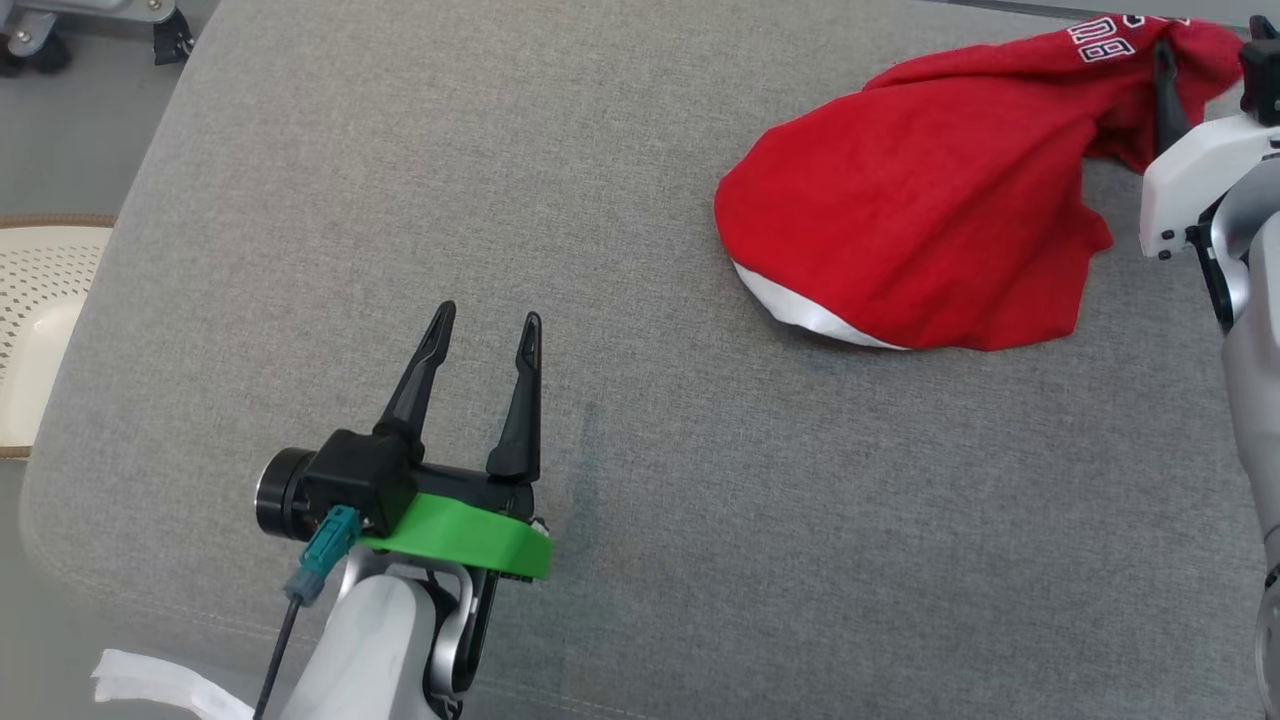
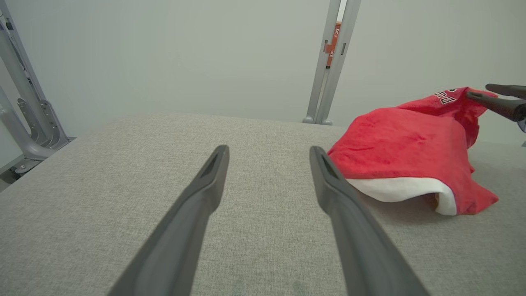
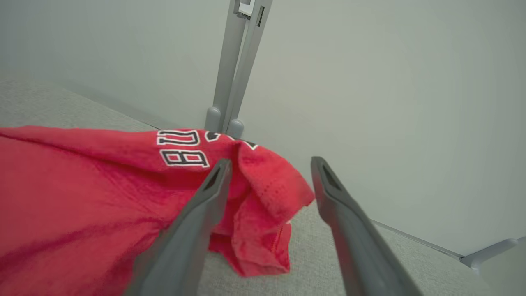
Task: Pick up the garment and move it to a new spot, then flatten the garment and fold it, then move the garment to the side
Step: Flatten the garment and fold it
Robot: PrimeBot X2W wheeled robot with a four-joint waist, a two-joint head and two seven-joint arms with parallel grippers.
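On the far right part of the grey padded surface [image 1: 620, 560], the red garment [image 1: 920, 200] lies bunched in a loose heap. A white inner band shows along its near edge, and black-and-white lettering sits on the end nearest the surface's far right corner. My right gripper [image 3: 271, 161] is at that lettered end, above the surface's far right part. Its two fingers stand wide apart. A fold of the red cloth sits between them and rests against one finger [image 3: 197, 213], but the other finger is clear of it, so I read nothing as pinched.

My left gripper [image 1: 488, 315] hangs over the near left part of the surface, well apart from the garment. Its fingers are also spread wide, with bare grey fabric between them and nothing held.

Beyond the far edge of the surface, a pale metal post [image 2: 328, 61] stands against the plain wall. Off the surface's left edge I see a cream perforated object [image 1: 40, 300]; I can't tell what it is.
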